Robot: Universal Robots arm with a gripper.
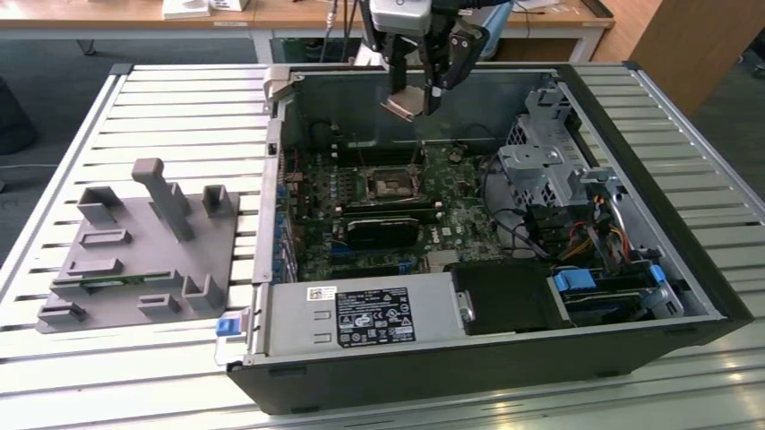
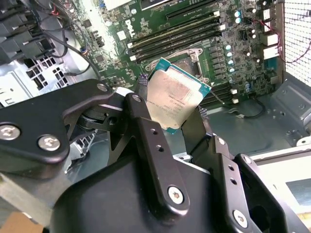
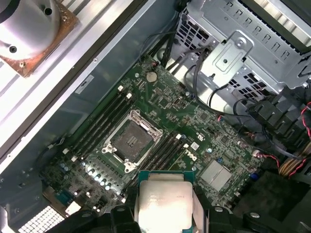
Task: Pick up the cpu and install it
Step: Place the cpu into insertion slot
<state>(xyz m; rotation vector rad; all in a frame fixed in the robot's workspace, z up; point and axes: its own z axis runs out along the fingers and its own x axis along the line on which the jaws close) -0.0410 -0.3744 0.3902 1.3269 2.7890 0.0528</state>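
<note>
Nearest in the exterior view, the case (image 1: 478,372) lies open on its side on the slatted table (image 1: 179,98), with the labelled power supply (image 1: 358,318) along its near wall. On the exterior view's left, beside the case, a grey fixture (image 1: 143,251) sits on the slats. Farther in, the board (image 1: 358,219) lies flat in the case, the square socket (image 1: 391,184) at its middle with its dark centre uncovered; the first wrist view shows the socket (image 3: 130,141) between rows of memory slots. Farther still, the gripper (image 1: 407,100) hangs over the far part of the case, its jaws clamped on two opposite edges of the cpu (image 1: 404,106). The cpu (image 2: 177,94) is tilted and held in the air well above the board, apart from the socket.
</note>
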